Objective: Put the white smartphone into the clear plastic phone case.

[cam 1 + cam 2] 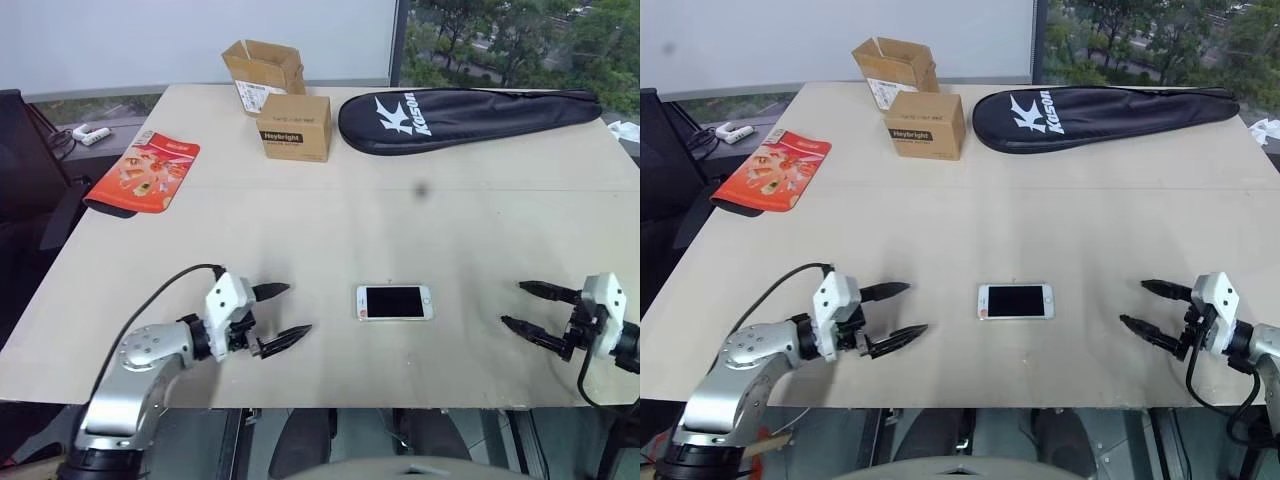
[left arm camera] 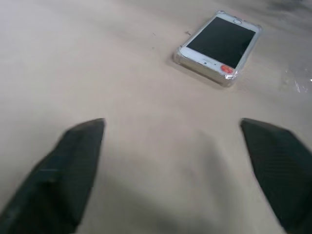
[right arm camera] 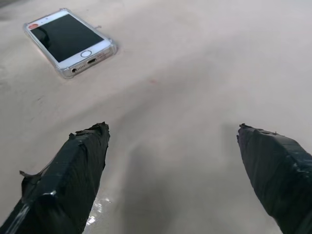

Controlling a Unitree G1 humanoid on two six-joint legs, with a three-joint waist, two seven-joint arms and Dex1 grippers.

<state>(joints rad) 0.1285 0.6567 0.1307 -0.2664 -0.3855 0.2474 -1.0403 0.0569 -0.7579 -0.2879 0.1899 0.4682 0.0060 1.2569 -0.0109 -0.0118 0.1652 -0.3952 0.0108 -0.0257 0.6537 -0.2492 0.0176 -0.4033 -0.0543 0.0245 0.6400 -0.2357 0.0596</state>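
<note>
The white smartphone (image 1: 394, 302) lies flat, screen up, near the table's front edge, midway between my two grippers. It sits inside the clear plastic phone case (image 2: 204, 73), whose glossy rim wraps its edges and corners (image 3: 112, 48). A red sticker marks one end of the phone. My left gripper (image 1: 292, 311) hovers to the phone's left, open and empty, fingers pointing at it. To the phone's right, my right gripper (image 1: 514, 304) is also open and empty, pointing back toward the phone. Neither touches the phone.
At the back of the table (image 1: 450, 220) stand two cardboard boxes (image 1: 294, 126), one open (image 1: 262, 70). A long black racket bag (image 1: 470, 117) lies back right. A red packet (image 1: 146, 172) rests at the left edge. The table's front edge runs just below both grippers.
</note>
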